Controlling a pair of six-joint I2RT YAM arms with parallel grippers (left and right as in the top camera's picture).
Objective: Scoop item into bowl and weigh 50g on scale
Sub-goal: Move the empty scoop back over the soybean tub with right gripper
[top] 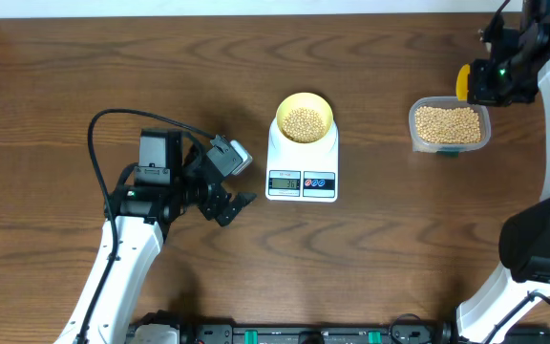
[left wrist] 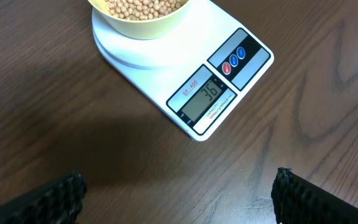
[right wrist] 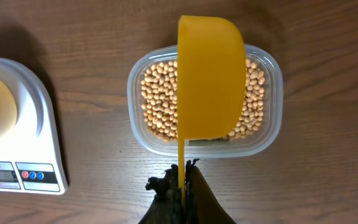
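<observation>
Bowl [top: 281, 117] on scale [top: 294, 159] — tub [top: 413, 130] to right

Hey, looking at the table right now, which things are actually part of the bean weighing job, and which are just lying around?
Part of the job:
beans in the pale-yellow bowl
white scale, reading 36
clear tub holding more beans
yellow spoon, gripped by the right claw

Just there:
wooden table
black cable on the left arm

bowl [top: 303, 96] pale yellow | beans [top: 303, 124] tan | scale [top: 302, 162] white | scoop [right wrist: 210, 74] orange-yellow | table [top: 65, 76] dark woodgrain
</observation>
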